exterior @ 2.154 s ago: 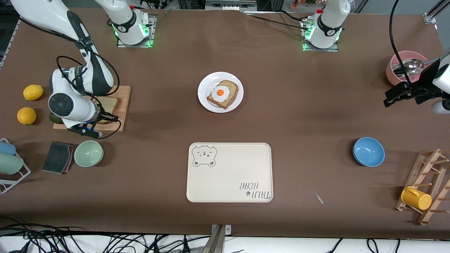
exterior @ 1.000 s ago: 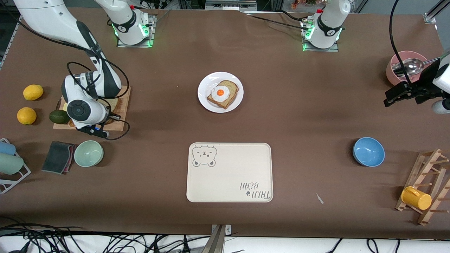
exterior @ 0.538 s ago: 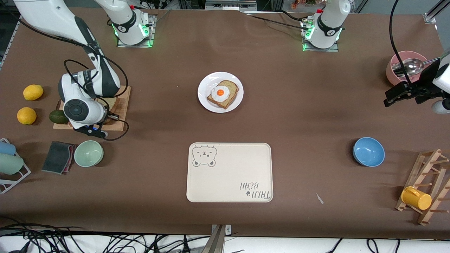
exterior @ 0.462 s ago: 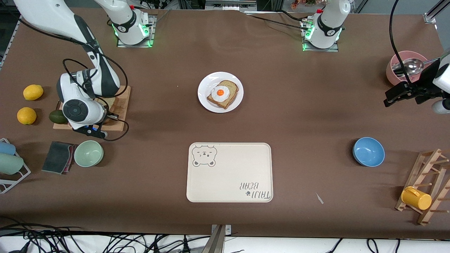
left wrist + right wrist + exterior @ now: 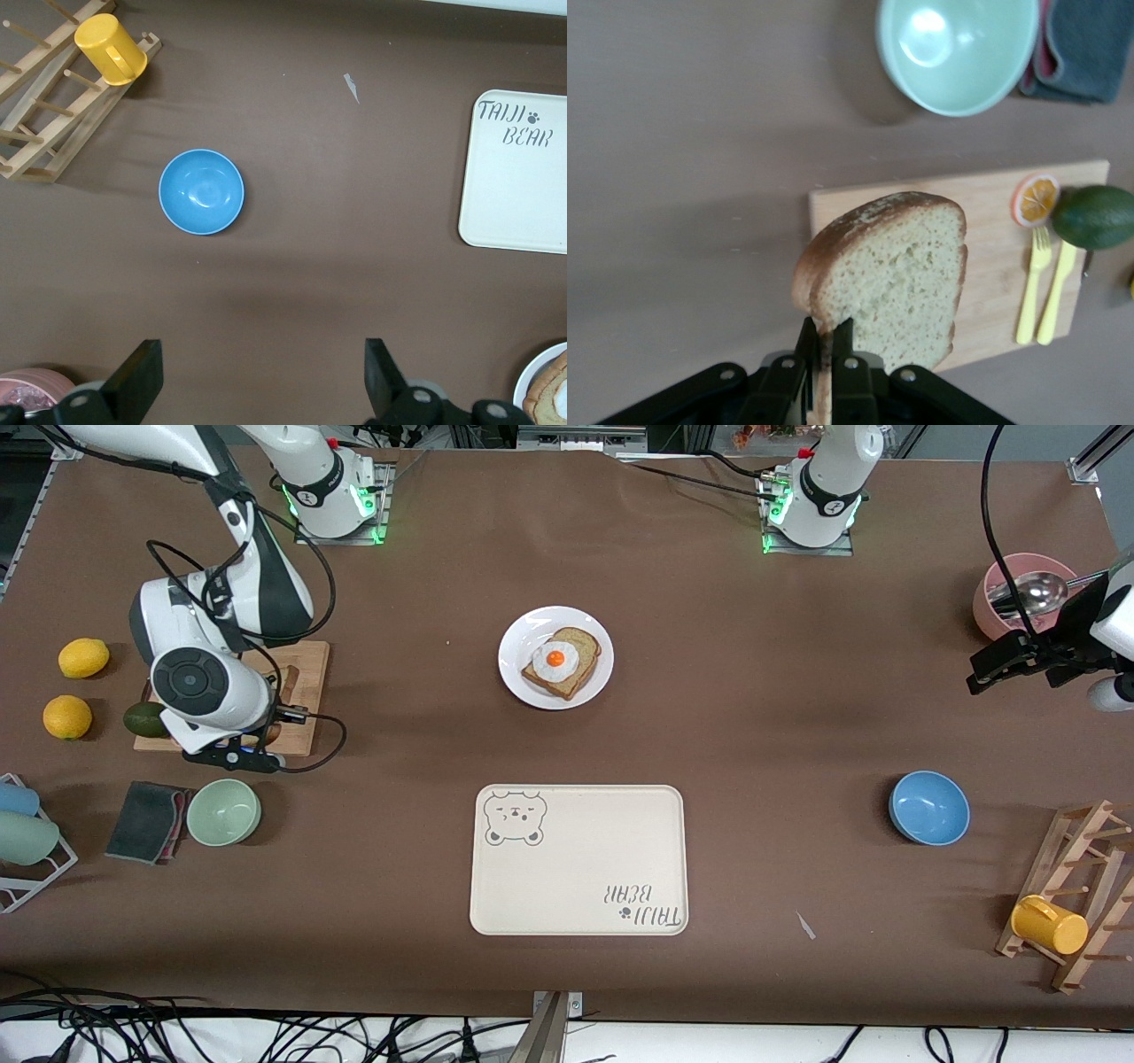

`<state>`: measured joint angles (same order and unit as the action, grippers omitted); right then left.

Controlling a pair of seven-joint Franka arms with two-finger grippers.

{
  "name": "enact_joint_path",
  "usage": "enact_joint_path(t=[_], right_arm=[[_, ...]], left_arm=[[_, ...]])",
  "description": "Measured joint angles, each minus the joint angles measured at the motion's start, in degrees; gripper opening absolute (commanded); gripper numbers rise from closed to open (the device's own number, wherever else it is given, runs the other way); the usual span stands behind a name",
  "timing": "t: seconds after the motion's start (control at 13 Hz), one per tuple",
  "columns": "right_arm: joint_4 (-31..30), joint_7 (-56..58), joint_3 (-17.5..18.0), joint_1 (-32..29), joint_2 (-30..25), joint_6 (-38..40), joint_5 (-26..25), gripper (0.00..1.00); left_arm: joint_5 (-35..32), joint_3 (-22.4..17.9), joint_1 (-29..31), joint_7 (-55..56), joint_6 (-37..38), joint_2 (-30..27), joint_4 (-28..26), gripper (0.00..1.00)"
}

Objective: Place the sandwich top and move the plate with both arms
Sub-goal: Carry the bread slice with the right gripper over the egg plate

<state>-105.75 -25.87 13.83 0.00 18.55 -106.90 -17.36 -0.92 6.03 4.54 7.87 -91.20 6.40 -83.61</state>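
Observation:
My right gripper (image 5: 824, 332) is shut on the crust edge of the sandwich top (image 5: 895, 270), a tan speckled slice with a dark crust. It holds the slice on edge above the wooden cutting board (image 5: 992, 292). In the front view this gripper (image 5: 270, 717) is over the board and the wrist hides most of the slice. The white plate (image 5: 518, 646) sits mid-table with the egg-topped slice (image 5: 561, 662) on it. My left gripper (image 5: 979, 673) waits open and empty in the air at the left arm's end of the table, as the left wrist view (image 5: 257, 381) also shows.
The board (image 5: 306, 691) also bears a toy fork, a knife and an orange slice, with an avocado (image 5: 142, 718) beside it. A green bowl (image 5: 223, 811) and a cloth lie nearer the camera. The cream bear tray (image 5: 579, 859), a blue bowl (image 5: 928, 807) and a pink bowl with a spoon (image 5: 1019, 593) are also on the table.
My right gripper has closed on the bread slice and lifted it off the cutting board. The left arm has not moved.

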Motion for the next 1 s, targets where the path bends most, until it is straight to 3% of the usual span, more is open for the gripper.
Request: enact_joint_path(t=[0.15,0.38,0.77,1.0], right_arm=[[1.61,-0.38,3.30,0.18,0.40,0.56,1.49,0.00],[4.64,-2.77,7.28,2.24,1.68,0.64,8.04,0.00],[11.94,-20.85,8.09,18.80,10.99,-0.35,8.03,0.00],[16.17,-27.40,7.93,24.12,15.06,-0.63,7.44,0.00]], left_arm=[[0.00,0.00,0.00,0.00,0.04,0.00,0.00,1.00],[0.00,0.00,0.00,0.00,0.05,-0.01,0.00,1.00],[0.00,0.01,-0.01,0.00,0.07,-0.04,0.03,1.00],[0.00,0.02,-0.01,0.00,0.07,-0.05,0.03,1.00]])
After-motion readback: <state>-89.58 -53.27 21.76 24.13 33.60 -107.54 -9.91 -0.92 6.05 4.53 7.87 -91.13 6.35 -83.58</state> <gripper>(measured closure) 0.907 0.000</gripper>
